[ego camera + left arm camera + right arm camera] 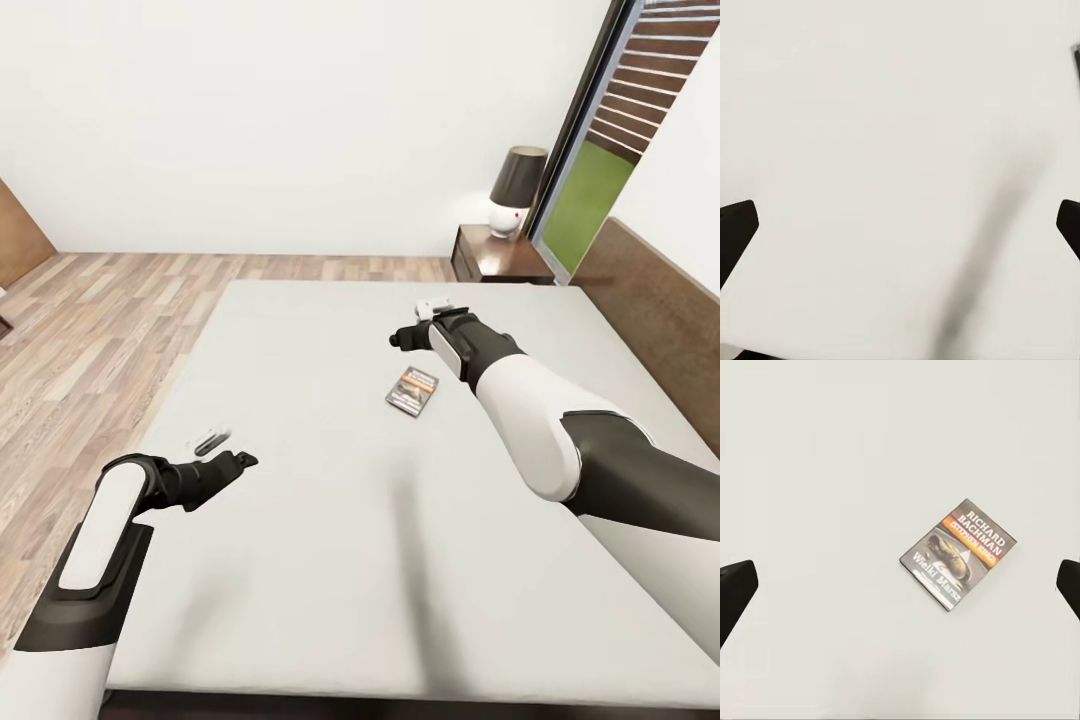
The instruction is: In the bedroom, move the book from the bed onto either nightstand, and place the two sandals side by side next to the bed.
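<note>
- The bed point(330, 560) is taking up most of the head view, its pale mattress lying bare apart from one item.
- The nightstand point(497, 256) is standing beyond the bed's far corner, bearing a black-shaded lamp point(514, 190).
- The right gripper point(404, 338) is hovering over the mattress with jaws spread wide, gripping nothing.
- The left gripper point(243, 460) is hanging over the mattress, fingers likewise parted and empty.
- The book point(958, 554) is lying flat, cover up, on the mattress just beside the right gripper, untouched.
</note>
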`<state>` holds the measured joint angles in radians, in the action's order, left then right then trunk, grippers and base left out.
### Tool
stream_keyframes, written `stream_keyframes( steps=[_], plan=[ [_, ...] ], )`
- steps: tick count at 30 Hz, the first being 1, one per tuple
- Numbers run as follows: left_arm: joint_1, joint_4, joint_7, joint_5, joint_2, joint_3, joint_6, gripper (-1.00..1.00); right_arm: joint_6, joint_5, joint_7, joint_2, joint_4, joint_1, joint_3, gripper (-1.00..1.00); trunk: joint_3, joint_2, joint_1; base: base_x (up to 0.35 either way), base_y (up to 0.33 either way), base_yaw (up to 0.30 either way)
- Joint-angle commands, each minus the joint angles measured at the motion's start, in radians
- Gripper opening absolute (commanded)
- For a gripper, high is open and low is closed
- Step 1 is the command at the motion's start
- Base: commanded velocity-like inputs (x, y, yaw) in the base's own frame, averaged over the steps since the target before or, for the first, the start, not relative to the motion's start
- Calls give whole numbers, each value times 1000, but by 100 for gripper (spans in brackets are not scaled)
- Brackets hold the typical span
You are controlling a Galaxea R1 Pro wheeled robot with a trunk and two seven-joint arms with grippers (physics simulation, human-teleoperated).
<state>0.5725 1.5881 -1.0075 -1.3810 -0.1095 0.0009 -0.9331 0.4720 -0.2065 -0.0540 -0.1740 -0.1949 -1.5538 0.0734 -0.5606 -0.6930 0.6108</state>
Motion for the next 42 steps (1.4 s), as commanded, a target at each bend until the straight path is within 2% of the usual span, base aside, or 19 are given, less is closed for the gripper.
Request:
stream_keyframes(
  steps=[1, 3, 4, 9, 10, 17, 42],
  plan=[
    [1, 1, -10, -10, 0, 0, -3, 100, 6, -11, -6, -1, -2, 0, 8, 100, -2, -1, 0, 0, 0, 0],
    [1, 1, -7, -12, -1, 0, -3, 100, 40, -9, -5, -1, -2, -2, 9, 100, -4, -1, 0, 0, 0, 0],
    [6, 0, -1, -16, 2, -1, -5, 100, 149, -7, -5, -1, -5, -12, 12, 100, -6, -1, 0, 0, 0, 0],
    [18, 0, -2, -17, 4, -4, -6, 100, 187, -6, -2, -1, -19, -15, 13, 100, -13, -1, 0, 0, 0, 0],
    [25, 3, -5, -17, 6, -8, -11, 100, 214, -4, 20, -1, -46, -17, 14, 100, -15, -1, 0, 0, 0, 0],
    [25, 6, -5, -16, 8, -8, -19, 100, 224, -2, 60, -1, -62, -17, 15, 100, -26, -1, 0, 0, 0, 0],
    [24, 8, 2, -18, 7, -9, -20, 100, 205, -4, 72, -1, -66, -12, 14, 100, -65, -1, 0, 0, 0, 0]
  ],
)
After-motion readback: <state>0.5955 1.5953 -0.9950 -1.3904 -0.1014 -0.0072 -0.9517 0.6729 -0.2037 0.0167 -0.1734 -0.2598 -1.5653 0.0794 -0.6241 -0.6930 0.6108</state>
